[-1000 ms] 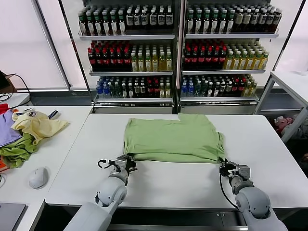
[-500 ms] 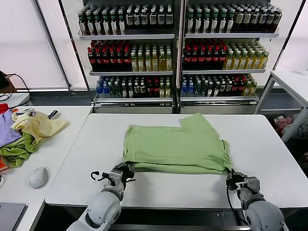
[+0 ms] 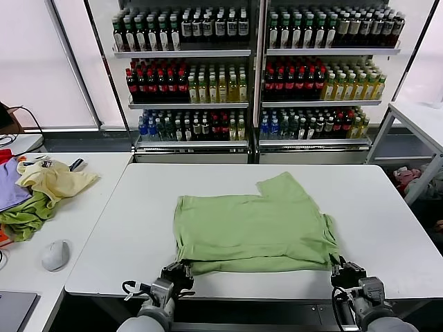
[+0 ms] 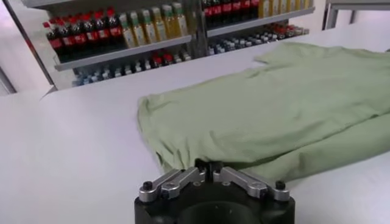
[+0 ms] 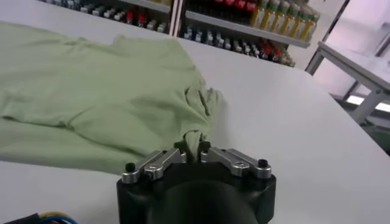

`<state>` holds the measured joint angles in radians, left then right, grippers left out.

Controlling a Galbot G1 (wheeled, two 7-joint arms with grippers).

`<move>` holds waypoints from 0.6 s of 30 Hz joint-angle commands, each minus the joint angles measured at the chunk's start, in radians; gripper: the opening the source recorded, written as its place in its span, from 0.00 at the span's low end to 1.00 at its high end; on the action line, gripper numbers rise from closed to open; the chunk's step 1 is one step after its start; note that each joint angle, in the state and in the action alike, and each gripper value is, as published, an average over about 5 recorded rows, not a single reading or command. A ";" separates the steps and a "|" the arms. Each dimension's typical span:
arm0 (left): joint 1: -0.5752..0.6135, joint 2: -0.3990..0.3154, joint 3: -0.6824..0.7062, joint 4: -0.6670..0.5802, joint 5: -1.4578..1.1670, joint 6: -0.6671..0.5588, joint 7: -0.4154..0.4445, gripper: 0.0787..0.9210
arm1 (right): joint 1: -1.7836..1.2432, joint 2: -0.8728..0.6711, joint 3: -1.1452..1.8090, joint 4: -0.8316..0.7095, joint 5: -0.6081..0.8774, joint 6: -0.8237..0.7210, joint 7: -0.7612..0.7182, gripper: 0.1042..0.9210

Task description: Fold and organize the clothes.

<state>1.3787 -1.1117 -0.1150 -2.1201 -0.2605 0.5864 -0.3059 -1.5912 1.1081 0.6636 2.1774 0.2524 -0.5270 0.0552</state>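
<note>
1. Head view: high, facing forward and down over the surface (image 3: 138, 228) toward shelves (image 3: 256, 76).
2. Wrist views: low and close behind each gripper, facing the shelves.
3. All share the shirt (image 3: 252, 221) (image 4: 268, 109) (image 5: 103, 91).

Left gripper (image 3: 181, 268), right gripper (image 3: 344, 266), fingers opening

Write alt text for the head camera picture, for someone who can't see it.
A light green shirt lies folded on a white table, its near corners being released by the robot's left hand and right hand. Shelves of bottled drinks stand behind.
</note>
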 commanded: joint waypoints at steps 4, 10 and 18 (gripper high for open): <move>0.050 0.088 -0.039 -0.075 0.022 -0.001 0.035 0.41 | -0.020 -0.019 0.022 0.068 -0.020 0.021 -0.002 0.50; -0.023 0.130 -0.080 -0.031 -0.021 -0.001 0.037 0.65 | 0.064 -0.057 0.019 0.032 0.010 0.021 0.020 0.71; -0.238 0.121 -0.094 0.077 -0.175 -0.003 -0.014 0.86 | 0.340 -0.091 -0.084 -0.093 0.124 -0.013 0.076 0.88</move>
<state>1.3415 -1.0124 -0.1862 -2.1346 -0.2972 0.5847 -0.2878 -1.4442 1.0403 0.6375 2.1549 0.3081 -0.5283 0.1033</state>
